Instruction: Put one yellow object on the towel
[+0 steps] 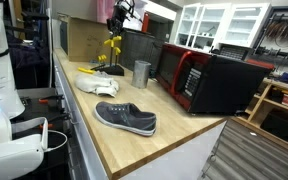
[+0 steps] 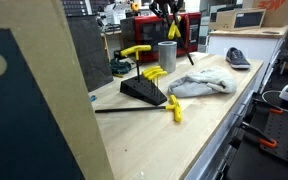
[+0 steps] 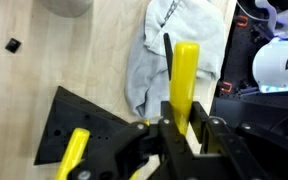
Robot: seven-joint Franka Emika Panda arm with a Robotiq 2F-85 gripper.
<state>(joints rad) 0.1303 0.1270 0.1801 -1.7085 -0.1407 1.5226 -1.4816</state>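
My gripper (image 3: 187, 125) is shut on a yellow-handled tool (image 3: 185, 80) and holds it in the air above the counter. In both exterior views the gripper (image 1: 117, 14) (image 2: 169, 10) is high up, with the yellow tool (image 1: 118, 32) (image 2: 174, 30) hanging below it. In the wrist view the tool's handle points over the edge of the crumpled grey-white towel (image 3: 174, 45). The towel (image 1: 91, 83) (image 2: 199, 85) lies in a heap on the wooden counter. Other yellow-handled tools (image 2: 154, 73) (image 3: 74, 150) sit on a black stand (image 2: 144, 92) (image 3: 79, 130) beside the towel.
A metal cup (image 2: 166, 55) (image 1: 141, 72) stands behind the stand and towel. A grey shoe (image 1: 126, 118) (image 2: 238, 58) lies further along the counter. A red-and-black microwave (image 1: 209, 78) stands near the wall. One yellow tool (image 2: 174, 110) lies on the counter.
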